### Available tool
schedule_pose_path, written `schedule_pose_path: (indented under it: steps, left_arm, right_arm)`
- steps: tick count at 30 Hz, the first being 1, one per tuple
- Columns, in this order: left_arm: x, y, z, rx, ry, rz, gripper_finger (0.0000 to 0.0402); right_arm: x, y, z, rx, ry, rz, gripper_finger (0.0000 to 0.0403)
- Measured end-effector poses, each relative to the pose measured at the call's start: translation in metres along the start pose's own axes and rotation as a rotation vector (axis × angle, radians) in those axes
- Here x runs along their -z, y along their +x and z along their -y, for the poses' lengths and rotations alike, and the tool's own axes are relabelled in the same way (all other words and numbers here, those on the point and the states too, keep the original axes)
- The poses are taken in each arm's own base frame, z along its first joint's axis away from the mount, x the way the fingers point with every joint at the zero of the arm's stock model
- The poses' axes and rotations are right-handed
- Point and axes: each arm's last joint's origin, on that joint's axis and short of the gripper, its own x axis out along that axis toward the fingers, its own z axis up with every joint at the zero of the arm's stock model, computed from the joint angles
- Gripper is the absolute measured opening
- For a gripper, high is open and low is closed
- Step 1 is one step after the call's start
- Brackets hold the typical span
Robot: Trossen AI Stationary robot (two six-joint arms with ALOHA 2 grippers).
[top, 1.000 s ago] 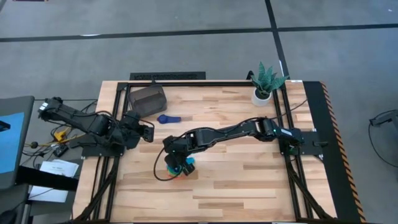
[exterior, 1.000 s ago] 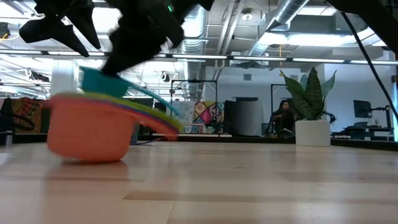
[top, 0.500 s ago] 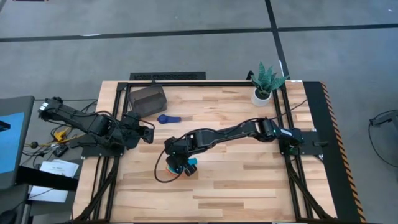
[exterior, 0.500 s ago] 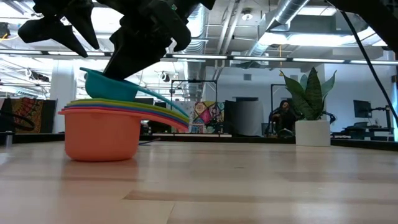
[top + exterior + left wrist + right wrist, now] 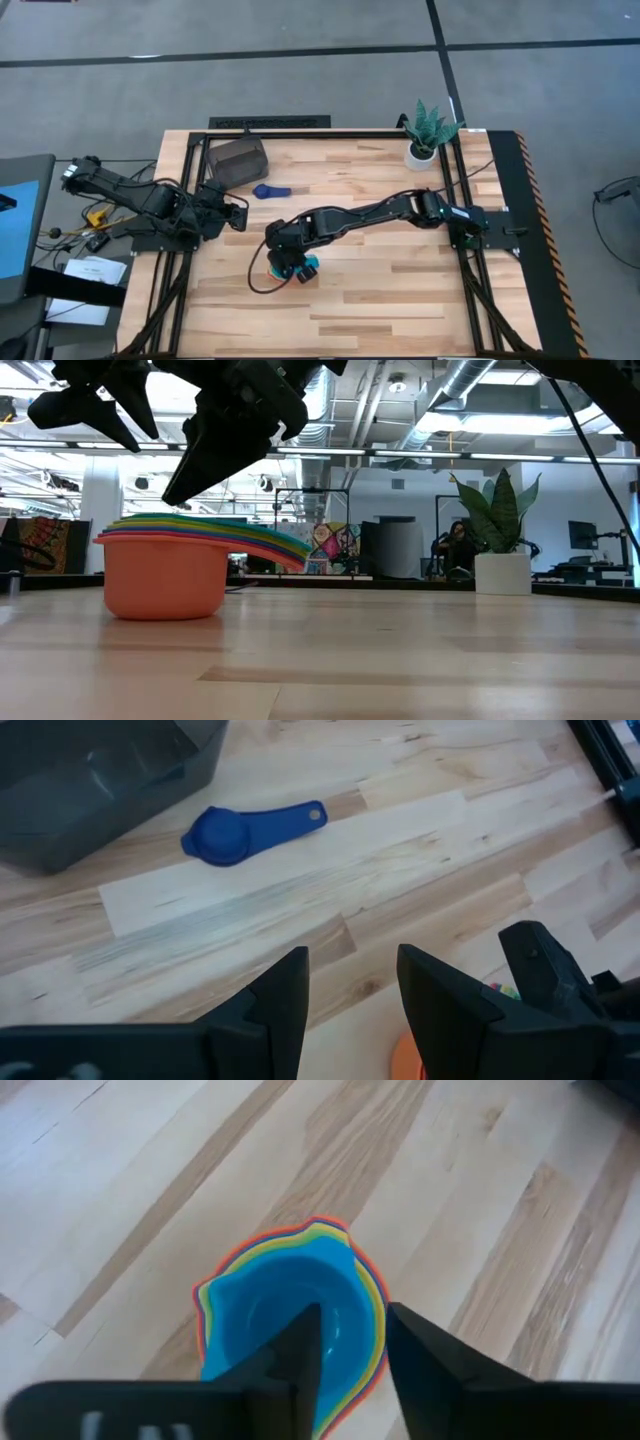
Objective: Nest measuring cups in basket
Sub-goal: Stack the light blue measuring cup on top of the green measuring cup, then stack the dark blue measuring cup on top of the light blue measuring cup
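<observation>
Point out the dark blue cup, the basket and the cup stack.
dark blue cup [image 5: 222,836], left wrist view, on its bowl
basket [image 5: 238,160], high view, on its wall
cup stack [image 5: 163,575], low view, on the orange bowl

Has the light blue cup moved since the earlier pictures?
Yes. The light blue cup went down into the orange cup's stack; earlier it sat tilted above the rims.

We're looking at a tabletop [image 5: 400,290] of pale butcher-block wood, smooth with a soft satin sheen and visible grain strips. The stacked measuring cups [image 5: 290,1320] read as smooth plastic with a slight gloss, same for the lone dark blue cup [image 5: 250,828]. The basket [image 5: 90,770] looks like matt grey plastic. Both claws, right [image 5: 345,1345] and left [image 5: 352,990], have matt black fingers, probably plastic. The plant pot [image 5: 420,155] is plain smooth white.
</observation>
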Motion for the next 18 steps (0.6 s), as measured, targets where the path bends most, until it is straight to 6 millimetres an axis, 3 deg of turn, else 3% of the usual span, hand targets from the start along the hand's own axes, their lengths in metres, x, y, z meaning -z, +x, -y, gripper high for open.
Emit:
schedule_pose_path:
  steps: [4, 9, 13, 18]
  left_arm:
    - [0.000, 0.000, 0.000, 0.000, 0.000, 0.000, 0.0141]
    - [0.000, 0.000, 0.000, -0.002, 0.002, -0.001, 0.0141]
    - [0.000, 0.000, -0.001, -0.007, 0.019, 0.010, 0.0141]
    - [-0.001, 0.000, -0.002, -0.017, 0.023, 0.028, 0.0141]
  right_arm:
    - [0.002, -0.001, 0.006, 0.008, 0.043, -0.001, 0.0168]
    - [0.000, -0.018, 0.016, 0.032, 0.101, 0.013, 0.0205]
    - [-0.005, -0.043, 0.034, 0.071, 0.182, 0.058, 0.0212]
    - [0.019, -0.060, 0.070, 0.107, 0.312, 0.007, 0.0198]
